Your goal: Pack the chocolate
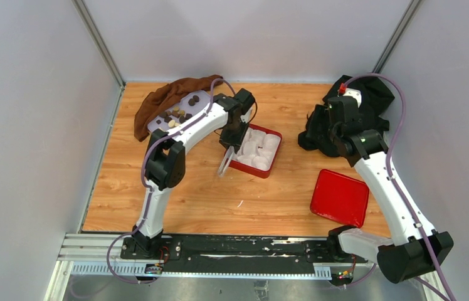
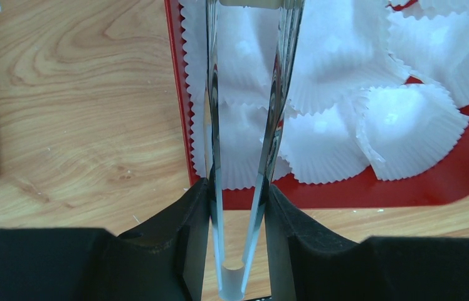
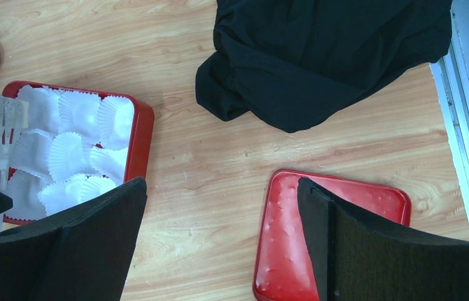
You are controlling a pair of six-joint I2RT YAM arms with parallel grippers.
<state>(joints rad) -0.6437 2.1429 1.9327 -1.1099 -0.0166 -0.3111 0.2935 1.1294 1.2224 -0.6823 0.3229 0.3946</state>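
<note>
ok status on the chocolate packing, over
Left gripper shut on tongs, tips over the red box. Right gripper open near the red lid. Chocolate on the tray, visible paper cups empty. Brown cloth right beside the tray.

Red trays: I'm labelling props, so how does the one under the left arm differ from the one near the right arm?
The left red tray is filled with white paper cups; the right red tray is bare. The left red tray sits farther from the arm bases; the right red tray lies nearer them. Both are red with rounded corners.
</note>
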